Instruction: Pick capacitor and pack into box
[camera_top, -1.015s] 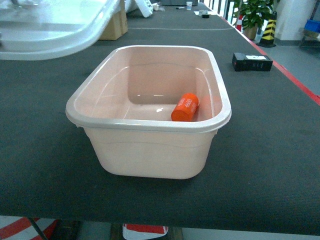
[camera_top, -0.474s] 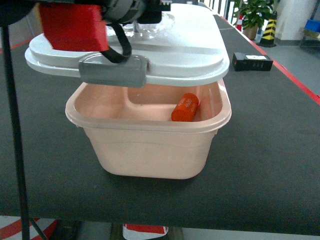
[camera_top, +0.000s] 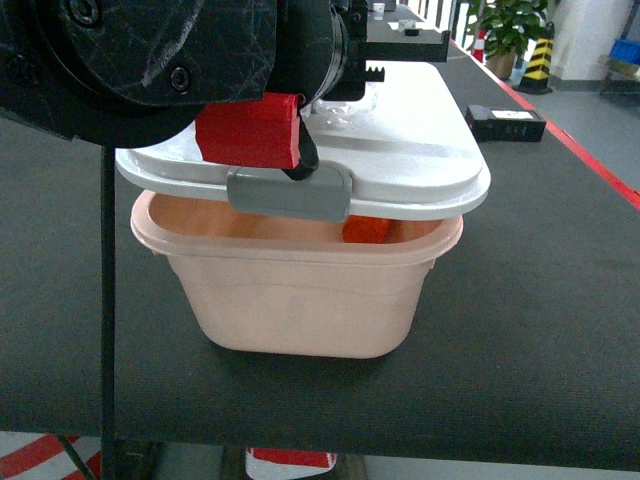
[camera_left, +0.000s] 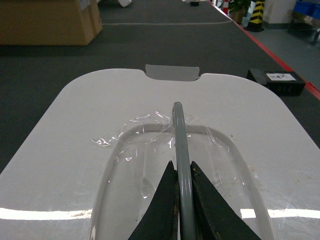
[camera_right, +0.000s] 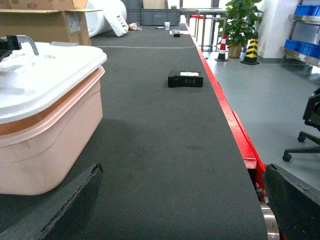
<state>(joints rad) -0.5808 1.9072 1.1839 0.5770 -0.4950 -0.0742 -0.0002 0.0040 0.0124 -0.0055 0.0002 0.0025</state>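
Dark ribbed mat on a long bench, box (camera_top: 300, 300) dead centre with the capacitor (camera_top: 365, 229) already inside at its 3 o'clock end, just peeking under the lid (camera_top: 420, 150). Left gripper (camera_left: 181, 200) pinches the lid's grey handle (camera_left: 179, 135); I square the latch (camera_top: 290, 192) over the near rim and lower flat. Right gripper (camera_right: 180, 210) idles spread wide; black case (camera_top: 504, 124) at 2 o'clock clears.

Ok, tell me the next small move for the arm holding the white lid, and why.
Probably lower the white plastic lid straight down onto the pale pink plastic tub. The left gripper is clamped on the lid's grey handle, the lid hovers just above the rim with a gap showing, and the small orange cylindrical capacitor already lies inside.
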